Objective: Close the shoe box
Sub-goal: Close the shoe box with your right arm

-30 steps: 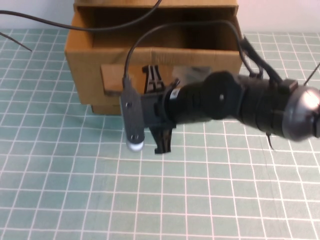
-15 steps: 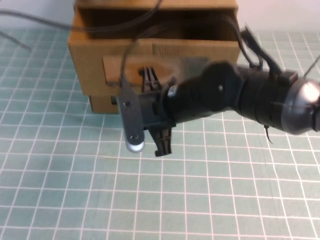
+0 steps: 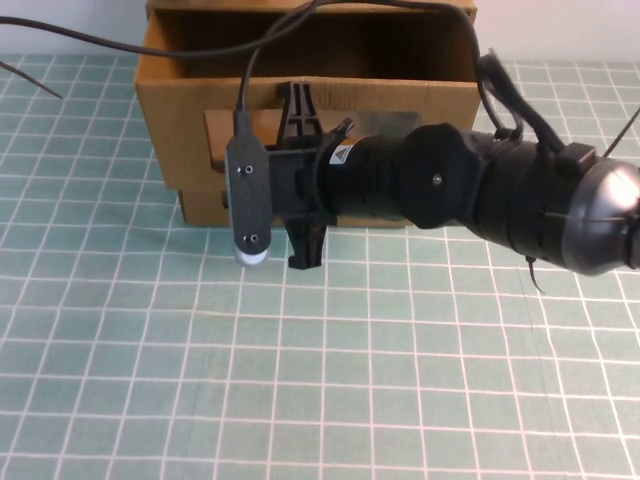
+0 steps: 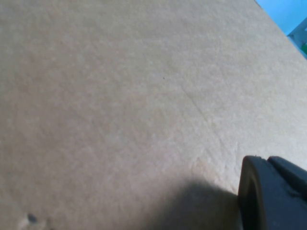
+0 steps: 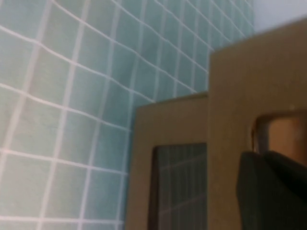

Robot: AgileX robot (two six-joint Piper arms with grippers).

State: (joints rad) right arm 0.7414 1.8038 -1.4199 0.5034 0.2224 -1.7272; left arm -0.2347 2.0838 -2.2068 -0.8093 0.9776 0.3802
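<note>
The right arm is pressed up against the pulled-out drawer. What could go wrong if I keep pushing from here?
The right gripper meets the shoe box front near the clear window, which may dent under pressure. The contact looks left of the front's centre, so the drawer might skew and jam. The cable draped over the open drawer could get pinched as it closes. The left gripper sits close against plain cardboard, so it might be in the way.

The high view looks steeply down from the robot's side at the mat (image 3: 300, 380), box (image 3: 170, 120) and right arm (image 3: 480, 195). The left wrist view sits very close to plain cardboard (image 4: 120, 96), which fills it. The right wrist view looks closely along the box (image 5: 168, 129) front and mat (image 5: 62, 96), both shared with the high view.
</note>
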